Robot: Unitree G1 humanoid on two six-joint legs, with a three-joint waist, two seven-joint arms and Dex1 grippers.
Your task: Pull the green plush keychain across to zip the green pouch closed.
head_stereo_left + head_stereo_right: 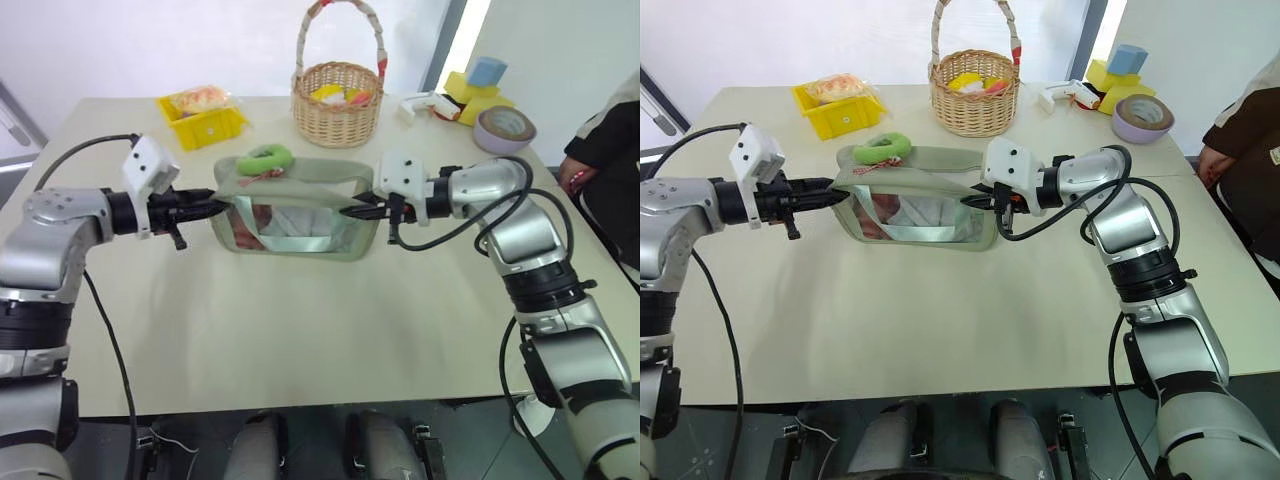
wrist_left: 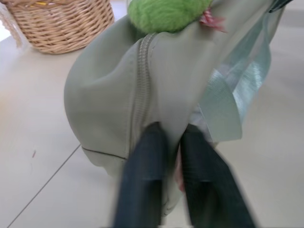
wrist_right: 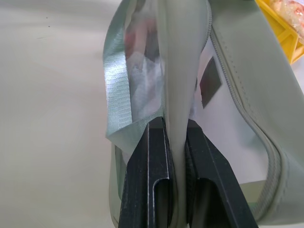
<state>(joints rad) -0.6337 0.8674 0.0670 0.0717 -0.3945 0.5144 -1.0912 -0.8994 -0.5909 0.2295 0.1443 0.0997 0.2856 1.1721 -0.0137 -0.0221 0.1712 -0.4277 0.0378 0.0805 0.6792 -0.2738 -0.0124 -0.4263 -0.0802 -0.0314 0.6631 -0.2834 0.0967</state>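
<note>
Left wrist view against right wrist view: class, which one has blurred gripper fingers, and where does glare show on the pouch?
Left wrist view: the black fingers are smeared, the green pouch soft. Right wrist view: the fingers are crisp. Left eye view: pale glare on the pouch's clear window.

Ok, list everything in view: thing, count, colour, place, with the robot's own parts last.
table: one, beige, under everything
green pouch: one, pale sage with clear window, table centre, held at both ends
green plush keychain: one, lime, on the pouch top near its left end
wicker basket: one, tan, behind the pouch
bin: one, yellow, far left, holds a wrapped item
tape roll: one, lilac, far right
foam blocks: a few, yellow and blue, far right corner
person: one, dark sleeve, right edge
left gripper: black, shut on the pouch's left end
right gripper: black, shut on the pouch's right end
</note>
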